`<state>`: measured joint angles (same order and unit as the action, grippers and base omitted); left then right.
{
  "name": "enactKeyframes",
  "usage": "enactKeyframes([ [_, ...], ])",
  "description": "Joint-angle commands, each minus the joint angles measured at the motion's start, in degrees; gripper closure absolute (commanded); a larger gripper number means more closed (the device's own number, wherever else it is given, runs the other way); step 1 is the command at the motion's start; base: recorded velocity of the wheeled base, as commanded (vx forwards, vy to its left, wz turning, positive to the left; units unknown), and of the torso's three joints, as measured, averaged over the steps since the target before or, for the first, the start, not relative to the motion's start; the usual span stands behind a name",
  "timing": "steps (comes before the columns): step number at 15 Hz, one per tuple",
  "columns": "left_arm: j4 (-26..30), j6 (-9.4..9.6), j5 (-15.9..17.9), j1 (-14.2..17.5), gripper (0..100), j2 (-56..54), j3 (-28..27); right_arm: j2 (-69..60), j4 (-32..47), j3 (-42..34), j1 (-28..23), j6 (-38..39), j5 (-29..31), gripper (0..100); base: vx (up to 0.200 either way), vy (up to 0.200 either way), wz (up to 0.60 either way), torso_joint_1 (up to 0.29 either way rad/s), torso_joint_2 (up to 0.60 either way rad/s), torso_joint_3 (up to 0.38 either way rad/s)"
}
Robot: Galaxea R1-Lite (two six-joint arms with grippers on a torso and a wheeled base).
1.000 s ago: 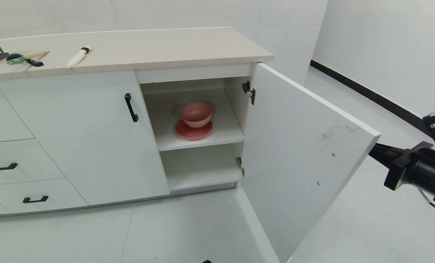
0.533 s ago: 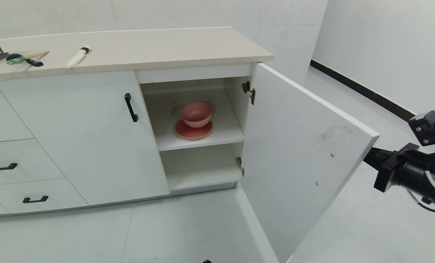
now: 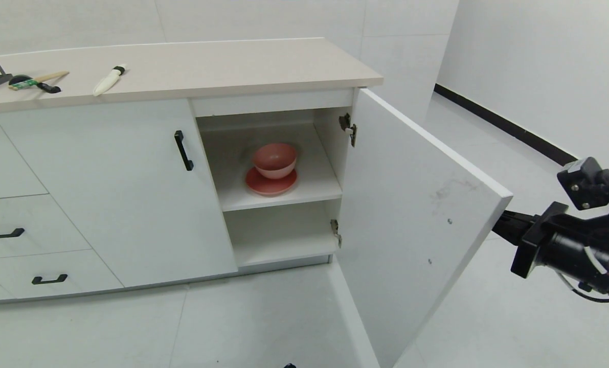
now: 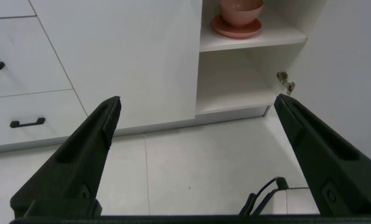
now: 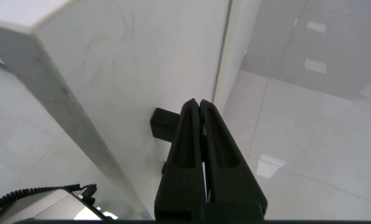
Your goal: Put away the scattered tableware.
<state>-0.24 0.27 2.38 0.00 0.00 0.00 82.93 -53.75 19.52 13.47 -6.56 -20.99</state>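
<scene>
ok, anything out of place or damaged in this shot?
Three utensils lie loose on the countertop: a white knife, a wooden-handled tool and a black spoon-like one. The open cabinet door has grey scuffs on its inner face. The bowl sits upright on its plate; nothing spilled.

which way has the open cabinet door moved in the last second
Yes. The cabinet door has swung slightly closed: its free edge shifted left toward the fixed countertop, the right gripper following behind it.

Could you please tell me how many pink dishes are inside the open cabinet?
2: a bowl resting on a plate, both on the upper shelf; the closed door could hide more.
</scene>
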Motion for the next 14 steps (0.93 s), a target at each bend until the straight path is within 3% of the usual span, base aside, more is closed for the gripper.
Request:
enactKeyframes([
  [1, 0.0, 0.0, 0.0, 0.0, 0, 0.0, 0.0, -0.1, 0.0, 0.3, 2.2, 0.0, 0.1, 100, 0.0, 0.0, 0.0, 0.0, 0.0, 0.0],
  [14, 0.0, -0.09, 0.0, 0.0, 0, 0.0, 0.0, 7.9, -0.9, 9.2, 14.6, 0.2, 0.1, 100, 0.0, 0.0, 0.0, 0.0, 0.0, 0.0],
])
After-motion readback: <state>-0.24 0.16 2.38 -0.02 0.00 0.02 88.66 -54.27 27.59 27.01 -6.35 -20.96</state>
